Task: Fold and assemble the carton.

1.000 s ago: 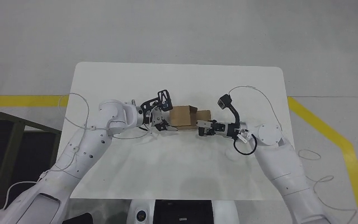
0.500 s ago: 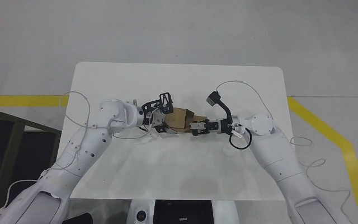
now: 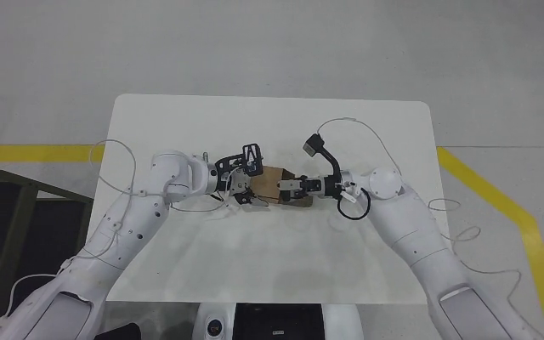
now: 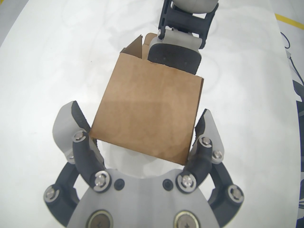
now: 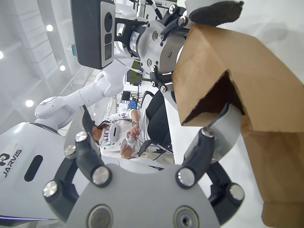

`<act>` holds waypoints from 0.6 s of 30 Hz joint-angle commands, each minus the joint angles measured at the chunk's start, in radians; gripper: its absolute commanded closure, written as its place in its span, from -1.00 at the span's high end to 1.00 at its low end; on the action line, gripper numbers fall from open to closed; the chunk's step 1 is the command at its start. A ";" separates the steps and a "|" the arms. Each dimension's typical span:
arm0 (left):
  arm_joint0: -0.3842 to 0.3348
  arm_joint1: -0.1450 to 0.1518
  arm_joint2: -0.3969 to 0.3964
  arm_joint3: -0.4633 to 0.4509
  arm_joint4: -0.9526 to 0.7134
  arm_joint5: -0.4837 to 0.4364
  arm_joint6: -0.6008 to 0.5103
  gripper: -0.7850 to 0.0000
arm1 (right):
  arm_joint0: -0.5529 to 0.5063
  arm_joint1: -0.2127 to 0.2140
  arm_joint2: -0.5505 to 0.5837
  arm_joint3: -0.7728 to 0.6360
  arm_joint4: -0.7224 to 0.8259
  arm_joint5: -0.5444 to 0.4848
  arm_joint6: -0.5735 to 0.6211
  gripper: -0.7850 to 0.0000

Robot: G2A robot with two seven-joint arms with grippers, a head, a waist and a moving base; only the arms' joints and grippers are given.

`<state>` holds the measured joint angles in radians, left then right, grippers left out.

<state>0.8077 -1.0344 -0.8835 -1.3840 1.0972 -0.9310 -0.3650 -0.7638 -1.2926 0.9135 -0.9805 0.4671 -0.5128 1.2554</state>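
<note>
One brown carton (image 3: 270, 182) rests on the table (image 3: 170, 119). The left gripper (image 4: 140, 116) pinches one end; the right gripper (image 5: 155, 111), spread wide, has a finger (image 5: 223, 125) inside.

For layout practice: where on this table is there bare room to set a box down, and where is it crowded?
Free on the table: the far strip beyond the carton, the near strip this side of it. Crowded: the centre, where left claw and right claw meet it.
</note>
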 commanded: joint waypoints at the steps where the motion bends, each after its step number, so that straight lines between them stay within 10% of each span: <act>1: 0.001 0.001 -0.003 -0.001 -0.003 -0.005 -0.002 1.00 | 0.009 -0.006 -0.010 0.020 0.009 -0.008 0.003 1.00; 18: 0.002 0.001 -0.007 -0.002 -0.021 -0.027 -0.024 1.00 | 0.018 -0.017 -0.037 0.057 0.047 -0.041 0.010 1.00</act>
<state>0.8094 -1.0339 -0.8889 -1.3871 1.0774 -0.9519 -0.3875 -0.7452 -1.3130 0.8703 -0.9244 0.5106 -0.5549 1.2652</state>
